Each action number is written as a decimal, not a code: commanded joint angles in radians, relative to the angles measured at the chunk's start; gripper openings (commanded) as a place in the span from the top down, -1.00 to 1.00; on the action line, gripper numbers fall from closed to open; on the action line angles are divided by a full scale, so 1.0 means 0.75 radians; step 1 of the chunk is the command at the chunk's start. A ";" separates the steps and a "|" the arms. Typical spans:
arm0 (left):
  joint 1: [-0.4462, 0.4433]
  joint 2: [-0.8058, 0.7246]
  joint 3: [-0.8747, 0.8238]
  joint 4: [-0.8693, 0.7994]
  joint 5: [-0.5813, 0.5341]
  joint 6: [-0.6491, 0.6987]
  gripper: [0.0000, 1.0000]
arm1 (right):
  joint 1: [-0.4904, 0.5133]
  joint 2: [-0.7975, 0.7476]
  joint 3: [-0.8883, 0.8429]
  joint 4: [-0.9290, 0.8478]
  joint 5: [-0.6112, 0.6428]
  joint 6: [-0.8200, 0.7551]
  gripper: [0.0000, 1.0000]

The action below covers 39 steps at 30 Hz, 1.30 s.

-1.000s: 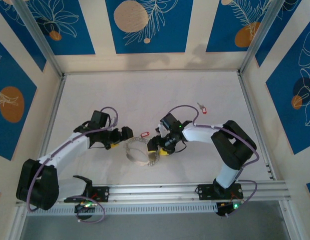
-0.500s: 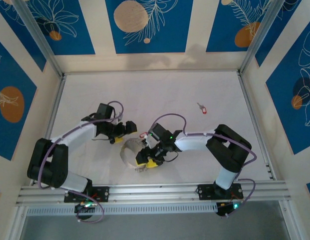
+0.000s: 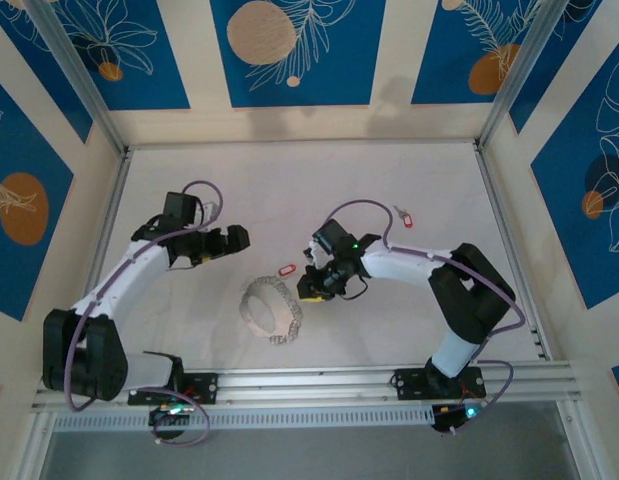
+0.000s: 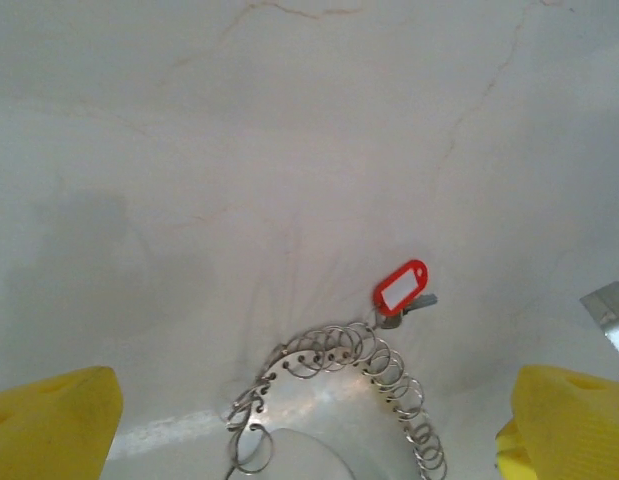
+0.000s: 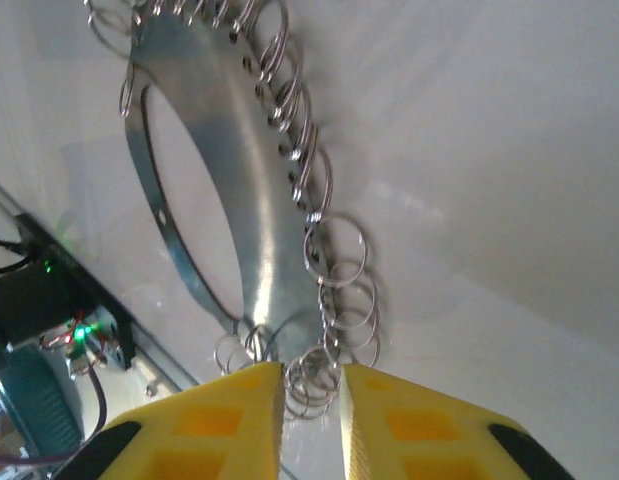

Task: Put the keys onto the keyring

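Two keys lie on the white table (image 3: 389,170). One key with a red tag (image 4: 401,288) sits at the far edge of the keyring (image 3: 271,310), touching its little wire loops (image 4: 334,352). The other key (image 3: 403,216) is well apart, far off to the right. The keyring lies flat near the middle of the table. Your left gripper (image 3: 239,238) hangs to the left of the ring and farther back, and its yellow fingers (image 4: 51,420) are spread wide. Your right gripper (image 3: 305,290) is at the ring's right edge. Its fingers (image 5: 229,425) are pulled almost together, with only a thin gap. Small wire loops sit right at that gap, but you cannot tell if they are pinched
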 commanded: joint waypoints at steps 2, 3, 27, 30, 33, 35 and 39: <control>0.008 -0.068 -0.042 -0.003 -0.084 0.070 -1.00 | 0.013 0.098 0.094 -0.078 0.083 -0.042 0.58; 0.008 -0.075 -0.049 0.006 -0.082 0.065 -1.00 | 0.018 0.121 0.119 -0.092 0.103 -0.043 0.62; 0.008 -0.083 -0.050 0.023 -0.016 0.049 -1.00 | 0.191 0.293 0.322 -0.322 0.371 0.086 0.48; 0.007 -0.093 -0.053 0.023 -0.021 0.047 -1.00 | 0.193 0.283 0.345 -0.338 0.372 0.091 0.49; 0.006 -0.094 -0.054 0.023 -0.018 0.045 -1.00 | 0.196 0.263 0.350 -0.315 0.367 0.100 0.57; 0.007 -0.097 -0.054 0.024 -0.016 0.044 -1.00 | 0.196 0.261 0.353 -0.296 0.370 0.098 0.64; 0.007 -0.088 -0.056 0.024 -0.019 0.042 -1.00 | 0.196 0.276 0.369 -0.312 0.379 0.101 0.64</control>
